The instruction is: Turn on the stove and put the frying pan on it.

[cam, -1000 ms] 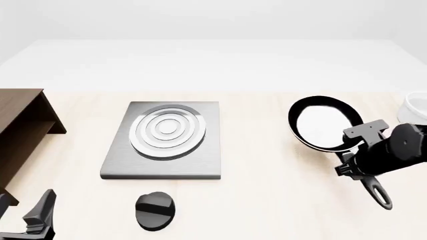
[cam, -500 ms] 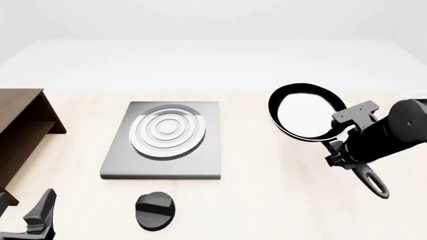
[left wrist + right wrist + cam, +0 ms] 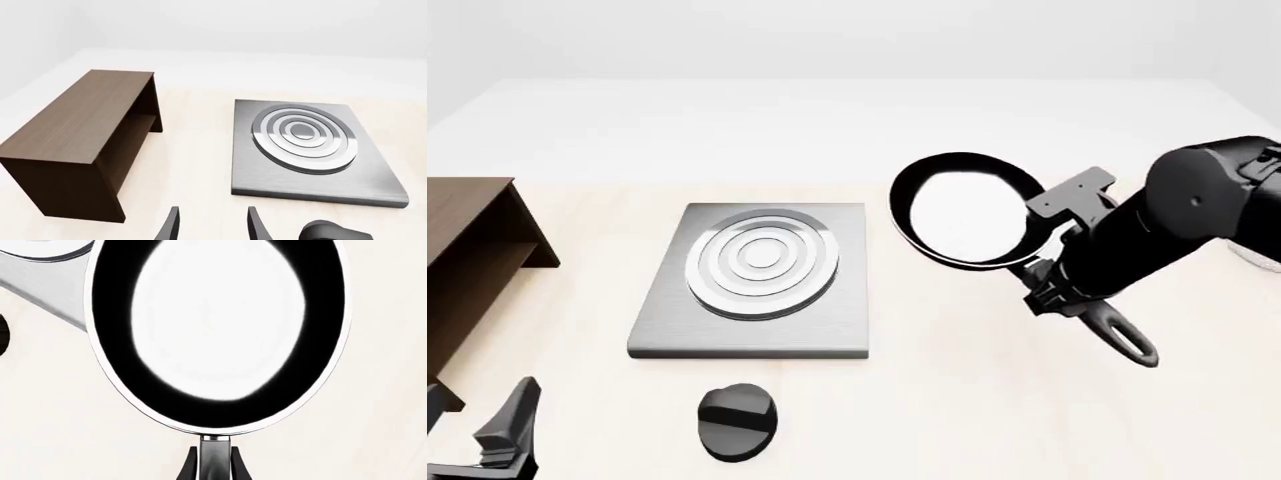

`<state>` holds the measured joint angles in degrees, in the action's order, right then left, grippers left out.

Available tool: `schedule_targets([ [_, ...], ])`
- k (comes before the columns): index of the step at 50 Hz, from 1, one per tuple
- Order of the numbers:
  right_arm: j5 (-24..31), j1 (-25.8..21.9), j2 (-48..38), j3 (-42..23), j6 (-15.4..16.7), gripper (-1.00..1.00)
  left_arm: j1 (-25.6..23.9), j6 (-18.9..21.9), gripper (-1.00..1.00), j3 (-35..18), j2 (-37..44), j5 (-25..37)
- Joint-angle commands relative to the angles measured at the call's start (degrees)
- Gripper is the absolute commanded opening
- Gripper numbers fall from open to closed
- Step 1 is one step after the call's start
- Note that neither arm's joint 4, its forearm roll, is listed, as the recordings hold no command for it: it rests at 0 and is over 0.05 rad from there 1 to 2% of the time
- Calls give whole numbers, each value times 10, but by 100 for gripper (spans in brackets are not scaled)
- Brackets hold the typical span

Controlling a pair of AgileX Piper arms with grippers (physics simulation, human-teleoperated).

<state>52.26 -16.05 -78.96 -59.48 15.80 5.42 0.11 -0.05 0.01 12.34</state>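
Black pan (image 3: 968, 208), glossy pale inside: I had it held off the table (image 3: 961, 380) by the right gripper (image 3: 1054, 270), fingers (image 3: 190, 467) clamped on the handle just behind the bowl, the loop end trailing out past the wrist toward me. Bowl sat ahead of the gripper in the wrist view, filling most of it. From the front, pan hung just right of the stove (image 3: 761, 280), its rim near the slab's far right corner, not over the rings.
Grey slab: flat on the table, left of centre.
Black knob (image 3: 737, 422): on the table, near side of the slab, apart from it.
Left gripper (image 3: 212, 227): low at my near left, fingers parted, holding nothing.
Brown cabinet (image 3: 83, 137): far left.
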Motion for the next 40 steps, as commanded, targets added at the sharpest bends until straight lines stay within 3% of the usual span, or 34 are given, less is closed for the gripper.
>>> schedule_targets([
  [1, 34, -58, -24, -74, -18, -100, -1, 0, 100, 0, 0, -1],
  [40, 62, -156, -185, -256, -20, -100, -4, 1, 100, 0, 0, -5],
])
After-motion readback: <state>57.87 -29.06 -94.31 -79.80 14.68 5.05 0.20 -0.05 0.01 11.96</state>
